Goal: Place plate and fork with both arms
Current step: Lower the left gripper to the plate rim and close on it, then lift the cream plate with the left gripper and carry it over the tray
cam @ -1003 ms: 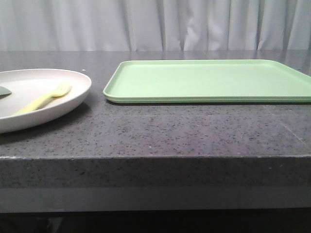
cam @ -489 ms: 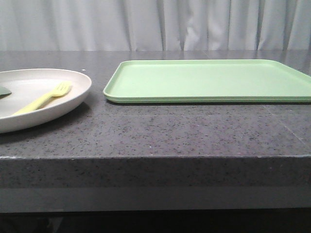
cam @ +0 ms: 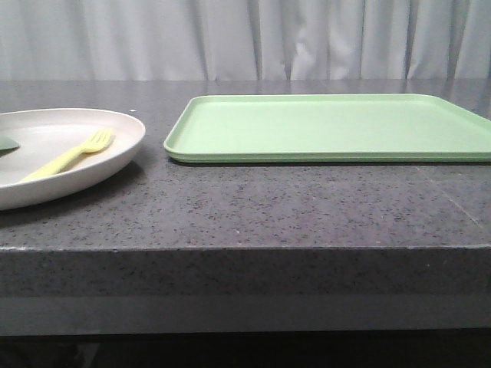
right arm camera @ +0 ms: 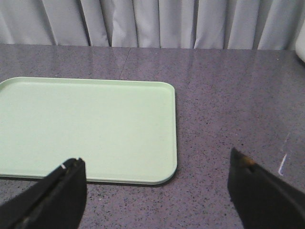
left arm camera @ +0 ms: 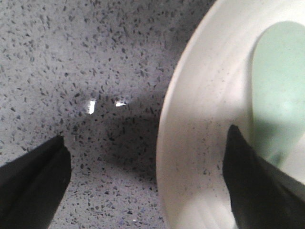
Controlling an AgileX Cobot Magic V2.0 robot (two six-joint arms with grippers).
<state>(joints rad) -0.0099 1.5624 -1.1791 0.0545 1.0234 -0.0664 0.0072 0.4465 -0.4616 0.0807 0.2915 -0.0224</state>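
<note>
Cream plate point(cam: 115, 149), yellow fork point(cam: 69, 156) inside

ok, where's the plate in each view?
Front view: the plate sits far left on the countertop, cut by the picture edge, with the fork on it.
Left wrist view: its rim lies between the open fingers.
Right wrist view: not identifiable.
Shared landmark: green tray, front and right wrist.

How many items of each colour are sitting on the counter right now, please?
Cream: 1, the plate
Pale yellow: 1, the fork
Teal-green: 1, a small curved piece on the plate
Light green: 1, the tray
Total: 4
</note>
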